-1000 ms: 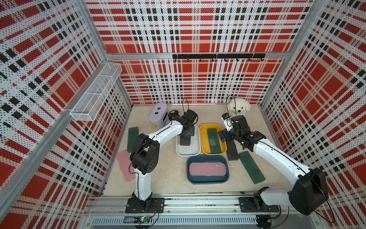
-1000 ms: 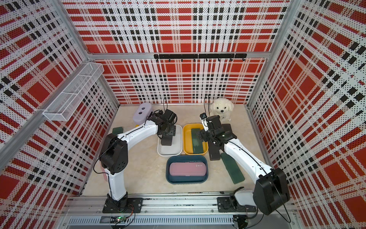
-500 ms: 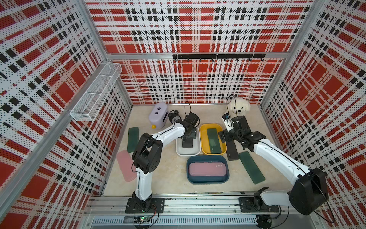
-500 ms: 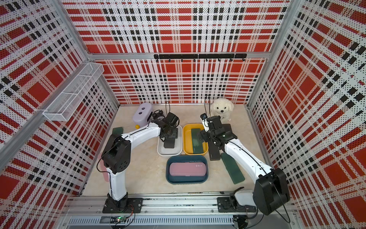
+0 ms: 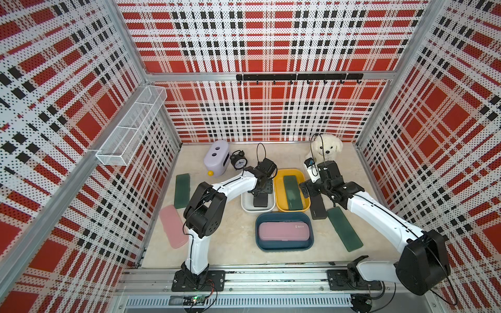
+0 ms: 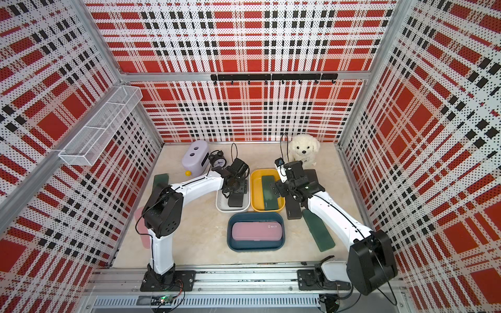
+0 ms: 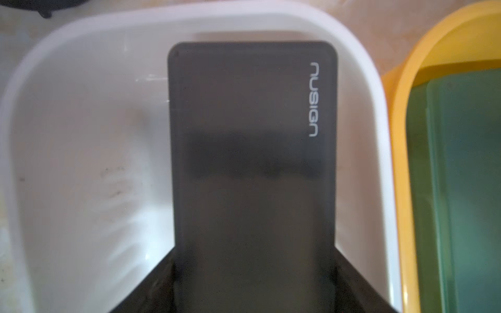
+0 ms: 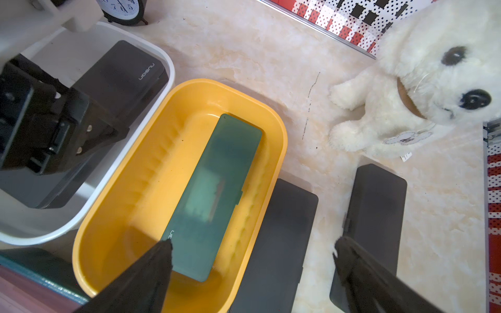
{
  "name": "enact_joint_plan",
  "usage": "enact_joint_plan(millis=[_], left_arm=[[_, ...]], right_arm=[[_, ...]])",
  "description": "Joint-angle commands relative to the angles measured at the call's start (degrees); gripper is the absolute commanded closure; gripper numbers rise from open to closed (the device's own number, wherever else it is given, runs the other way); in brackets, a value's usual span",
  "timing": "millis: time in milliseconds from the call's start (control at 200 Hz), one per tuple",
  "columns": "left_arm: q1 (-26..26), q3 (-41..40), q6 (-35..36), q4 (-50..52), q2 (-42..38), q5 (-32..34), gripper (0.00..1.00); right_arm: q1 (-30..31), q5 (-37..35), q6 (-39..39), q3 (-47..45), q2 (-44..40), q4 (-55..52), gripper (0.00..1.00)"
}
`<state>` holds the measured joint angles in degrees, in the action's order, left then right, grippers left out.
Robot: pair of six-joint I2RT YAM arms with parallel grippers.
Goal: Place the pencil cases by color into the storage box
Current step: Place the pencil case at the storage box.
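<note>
Left tool (image 5: 261,191) is clamped on a matte black flat pencil case (image 7: 252,162). In the left wrist view you can see the fingers (image 7: 151,287) hugging both long edges. That case sits lengthwise in the white plastic bin (image 5: 245,206), but I can't tell if it's touching the bin floor.

Right tool (image 8: 252,242) is spread wide with nothing in it. It hovers over a second black pencil case (image 5: 317,208), which lies on the beige stone-look bench (image 5: 233,244) just beside the yellow plastic bin (image 5: 278,195). A dark green translucent pencil case (image 5: 292,192) lies flat inside that yellow bin. A third black pencil case (image 8: 376,206) sits on the bench near the white plush dog (image 5: 326,147).

A pale pink pencil case (image 5: 283,230) is in the dark blue bin (image 5: 283,248), the one nearest the arm bases.

Loose on the bench there's a right-side green pencil case (image 5: 344,229) by the right arm. A left-side green pencil case (image 5: 181,189) and a loose pink pencil case (image 5: 173,229) are over by the left wall.

The lilac rounded box (image 5: 217,158) and small black alarm clock (image 5: 238,162) are at the back.
</note>
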<state>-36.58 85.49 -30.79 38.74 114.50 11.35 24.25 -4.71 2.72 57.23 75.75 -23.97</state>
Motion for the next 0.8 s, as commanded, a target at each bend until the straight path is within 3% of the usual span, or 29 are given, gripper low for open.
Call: enact_joint_plan(millis=[0,792], left_arm=[[-0.34,-0.51,-0.85,0.02,-1.39,0.24,0.5],[-0.34,-0.15,-2.15,-1.56,2.69,-0.87,0.5]], right_arm=[[-0.37,0.75,0.15,-0.52,-1.9,1.38,0.0],[-0.43,1.8,0.09,-1.2,-1.43,1.64,0.0]])
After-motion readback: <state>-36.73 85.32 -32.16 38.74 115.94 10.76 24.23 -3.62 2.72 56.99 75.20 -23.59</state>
